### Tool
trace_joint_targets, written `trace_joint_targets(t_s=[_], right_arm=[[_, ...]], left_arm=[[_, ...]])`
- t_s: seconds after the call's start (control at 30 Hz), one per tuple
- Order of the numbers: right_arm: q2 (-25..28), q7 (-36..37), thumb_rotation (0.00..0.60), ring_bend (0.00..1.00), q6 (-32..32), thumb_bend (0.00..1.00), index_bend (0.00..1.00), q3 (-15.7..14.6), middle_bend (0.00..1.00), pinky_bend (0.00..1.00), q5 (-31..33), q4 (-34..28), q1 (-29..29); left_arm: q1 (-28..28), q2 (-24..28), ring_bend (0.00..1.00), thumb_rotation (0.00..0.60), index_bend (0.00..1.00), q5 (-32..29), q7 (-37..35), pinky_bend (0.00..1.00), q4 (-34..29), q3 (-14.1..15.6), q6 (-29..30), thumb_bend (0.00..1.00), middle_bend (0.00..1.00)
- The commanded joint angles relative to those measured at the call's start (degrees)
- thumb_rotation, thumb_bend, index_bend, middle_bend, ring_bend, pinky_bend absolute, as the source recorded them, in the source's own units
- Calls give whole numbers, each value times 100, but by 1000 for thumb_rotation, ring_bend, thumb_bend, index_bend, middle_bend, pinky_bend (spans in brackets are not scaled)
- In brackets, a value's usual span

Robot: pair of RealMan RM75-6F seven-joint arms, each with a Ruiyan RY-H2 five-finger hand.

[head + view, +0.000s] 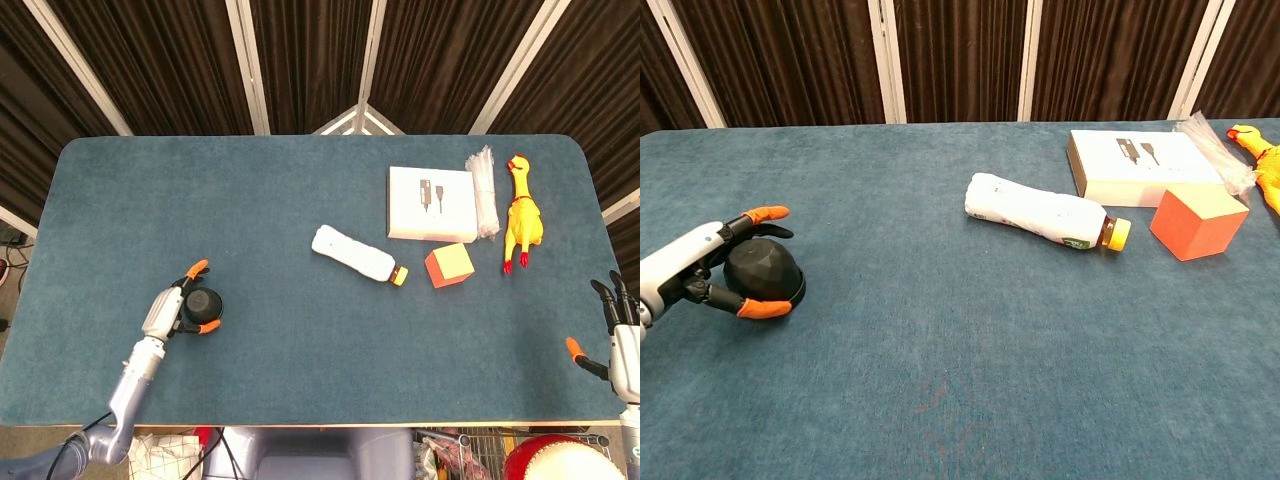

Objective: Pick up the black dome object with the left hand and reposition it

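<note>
The black dome (204,302) (765,273) sits on the blue table near its front left corner. My left hand (175,310) (710,270) wraps around it from the left. One orange-tipped finger (766,213) arches over the dome's far side, and the thumb (764,308) presses at its near base. The dome's base looks to rest on the cloth. My right hand (618,345) shows only in the head view, at the table's front right edge, with its fingers apart and nothing in it.
A white bottle with an orange cap (356,256) (1040,214) lies mid-table. To its right are an orange cube (449,265) (1198,223), a white box (432,203) (1140,165), a clear plastic bag (484,190) and a yellow rubber chicken (521,212).
</note>
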Motion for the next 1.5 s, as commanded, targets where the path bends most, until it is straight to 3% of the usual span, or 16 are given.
trace_joint_targets(t_s=[0.03, 0.27, 0.67, 0.83, 1.17, 1.27, 1.37, 1.5], right_arm=[[0, 0, 600, 166, 0, 264, 148, 0, 7, 153, 0, 0, 0], [0, 0, 600, 166, 1, 264, 148, -1, 7, 153, 1, 0, 1], [0, 0, 600, 167, 1, 264, 148, -2, 7, 153, 1, 0, 1], [0, 0, 600, 167, 2, 265, 148, -2, 7, 153, 1, 0, 2], [0, 0, 600, 167, 2, 265, 148, -3, 7, 153, 2, 0, 2], [0, 0, 600, 167, 2, 265, 148, -3, 7, 153, 2, 0, 2], [0, 0, 600, 167, 2, 264, 148, -3, 7, 159, 2, 0, 2], [0, 0, 600, 167, 3, 264, 148, -4, 7, 163, 2, 0, 2]], left_arm=[[4, 46, 326, 600, 78, -13, -28, 237, -24, 3, -19, 183, 133], [54, 71, 479, 600, 75, -70, 240, 371, 5, -34, 94, 377, 154], [108, 103, 512, 600, 67, -212, 678, 407, -126, -150, 236, 536, 167], [51, 307, 512, 600, 65, -184, 771, 407, -426, -260, 334, 543, 175], [-47, 1426, 512, 600, 67, -542, 1360, 407, -2416, -1051, 673, 540, 196], [12, 1827, 512, 600, 98, -635, 1549, 406, -3103, -1070, 605, 539, 196], [38, 2525, 512, 600, 132, -876, 1299, 406, -3978, -935, -76, 539, 195], [-152, 3518, 512, 600, 134, -1294, 411, 409, -4705, -889, -1480, 539, 202]])
